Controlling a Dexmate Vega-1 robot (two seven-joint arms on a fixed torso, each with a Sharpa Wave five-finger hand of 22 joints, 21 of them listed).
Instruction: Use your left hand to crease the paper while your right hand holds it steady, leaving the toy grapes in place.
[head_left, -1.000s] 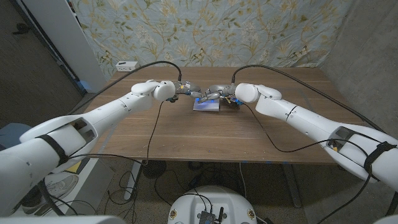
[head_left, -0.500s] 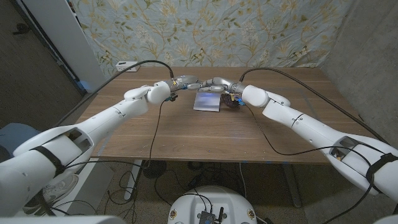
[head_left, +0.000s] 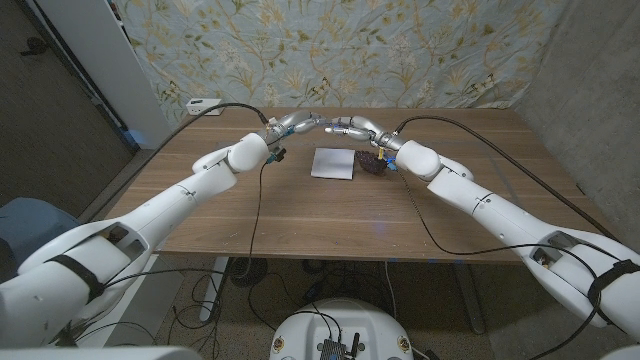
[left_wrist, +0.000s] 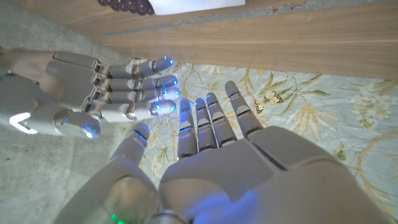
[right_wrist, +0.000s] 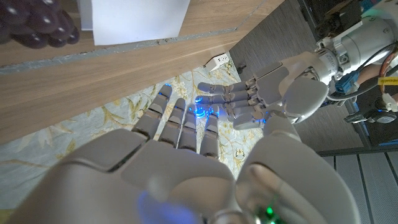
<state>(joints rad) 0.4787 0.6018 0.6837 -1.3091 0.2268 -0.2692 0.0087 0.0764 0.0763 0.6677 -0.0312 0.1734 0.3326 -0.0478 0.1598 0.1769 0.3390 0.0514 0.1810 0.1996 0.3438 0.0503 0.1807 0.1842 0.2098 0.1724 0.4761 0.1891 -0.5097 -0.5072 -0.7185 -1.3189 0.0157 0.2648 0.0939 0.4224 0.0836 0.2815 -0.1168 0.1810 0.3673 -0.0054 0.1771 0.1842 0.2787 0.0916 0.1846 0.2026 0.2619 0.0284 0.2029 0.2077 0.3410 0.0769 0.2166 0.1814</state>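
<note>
A white sheet of paper (head_left: 333, 163) lies flat on the wooden table (head_left: 330, 215), with the dark purple toy grapes (head_left: 369, 161) right beside its right edge. My left hand (head_left: 298, 124) and right hand (head_left: 352, 128) hover beyond the paper's far edge, fingertips almost meeting, fingers straight and apart, holding nothing. The left wrist view has my left hand (left_wrist: 211, 143) with the right hand (left_wrist: 93, 87) facing it, plus paper (left_wrist: 199, 5) and grapes (left_wrist: 127, 6). The right wrist view has my right hand (right_wrist: 168, 143), the left hand (right_wrist: 273, 93), paper (right_wrist: 140, 18) and grapes (right_wrist: 31, 25).
A white power strip (head_left: 205, 105) lies at the table's far left corner. A floral curtain (head_left: 400, 50) hangs just behind the table. Black cables (head_left: 255, 200) trail along both arms across the tabletop.
Both hands have lifted off the paper and moved toward the table's far edge, leaving the sheet uncovered. The paper and grapes stay where they were.
</note>
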